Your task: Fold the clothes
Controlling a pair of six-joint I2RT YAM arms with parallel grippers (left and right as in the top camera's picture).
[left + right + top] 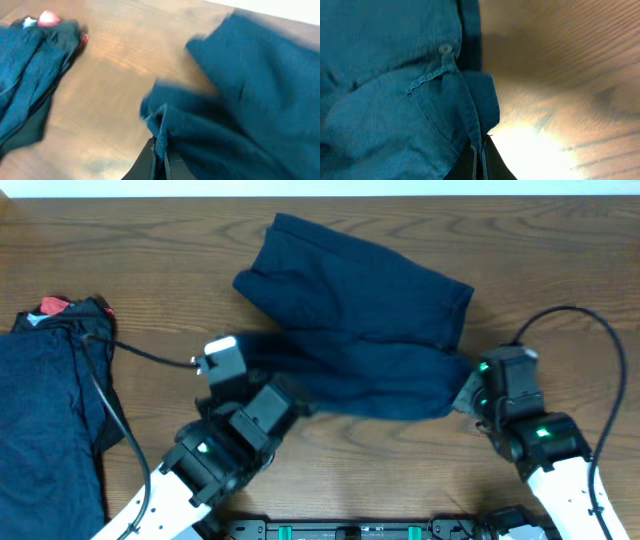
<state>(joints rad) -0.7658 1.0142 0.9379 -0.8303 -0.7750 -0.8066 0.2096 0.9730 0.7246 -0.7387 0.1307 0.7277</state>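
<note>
Between our left gripper [160, 152] and right gripper [479, 150], each clamped on a thin edge, the shorts [360, 310] drape; uneven pulling could slip one free.

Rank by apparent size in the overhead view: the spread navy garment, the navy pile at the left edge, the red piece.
1. spread navy garment
2. navy pile, cut off by the frame, so its full size is unsure
3. red piece, smallest by far
</note>
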